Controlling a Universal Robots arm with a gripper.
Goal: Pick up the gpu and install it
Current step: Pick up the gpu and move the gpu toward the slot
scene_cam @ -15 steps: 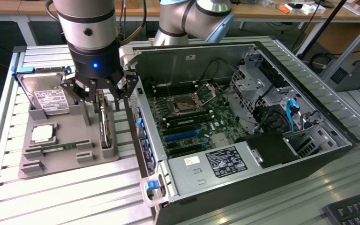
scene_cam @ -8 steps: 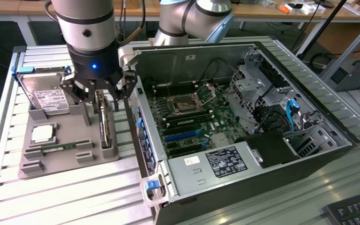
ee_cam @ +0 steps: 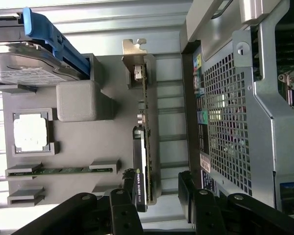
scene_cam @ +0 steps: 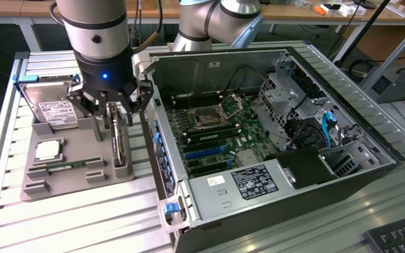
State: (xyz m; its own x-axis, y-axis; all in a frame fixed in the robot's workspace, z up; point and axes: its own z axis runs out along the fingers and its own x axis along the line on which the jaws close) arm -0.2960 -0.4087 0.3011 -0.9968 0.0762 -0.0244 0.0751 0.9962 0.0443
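The gpu (scene_cam: 120, 146) stands on its long edge in a slot of the grey holder tray (scene_cam: 83, 158), just beside the open computer case (scene_cam: 273, 132). In the wrist view the gpu (ee_cam: 143, 147) shows edge-on, its silver bracket (ee_cam: 135, 51) at one end and its black cooler at the other. My gripper (scene_cam: 114, 108) hangs over the card's cooler part, open. In the wrist view the gripper (ee_cam: 154, 193) has a dark finger on each side of the card's cooler end, and nothing is held.
The tray also holds a silver hard drive (scene_cam: 55, 108) with a blue bracket, a CPU (scene_cam: 50, 150) and a RAM stick (scene_cam: 69, 167). Inside the case lies the motherboard (scene_cam: 213, 129) with blue expansion slots (scene_cam: 206, 153). The case's rear wall (ee_cam: 225, 112) stands close beside the card.
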